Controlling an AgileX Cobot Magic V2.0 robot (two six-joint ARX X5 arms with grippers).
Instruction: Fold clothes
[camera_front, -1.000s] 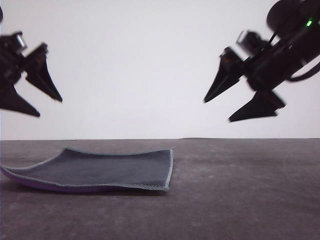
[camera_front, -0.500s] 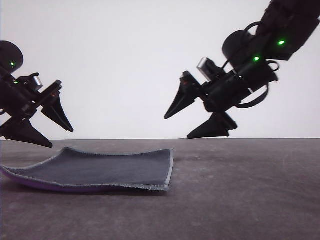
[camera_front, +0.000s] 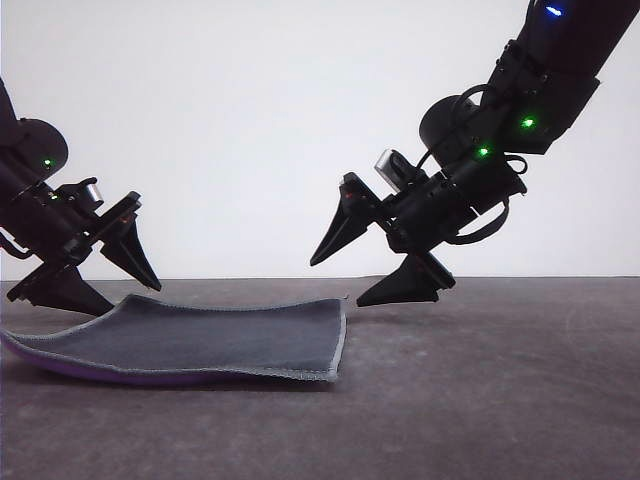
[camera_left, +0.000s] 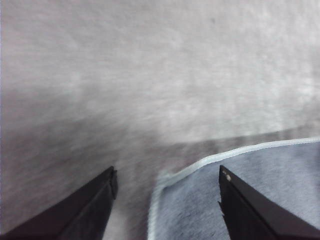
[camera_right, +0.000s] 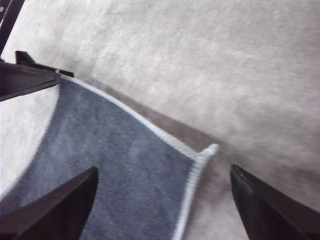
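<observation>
Left pincer (camera_front: 103, 268) open, jaws spread, low over the far left corner of the cloth (camera_front: 200, 338). Cloth lies dark grey face up on the grey tabletop (camera_front: 480, 380), purple showing under its near edge. Right pincer (camera_front: 362, 262) open too, just above the cloth's far right corner.

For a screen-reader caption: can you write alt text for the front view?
A dark grey cloth with a purple underside lies on the table, while two open black grippers hang over its far corners: the left gripper and the right gripper.
</observation>
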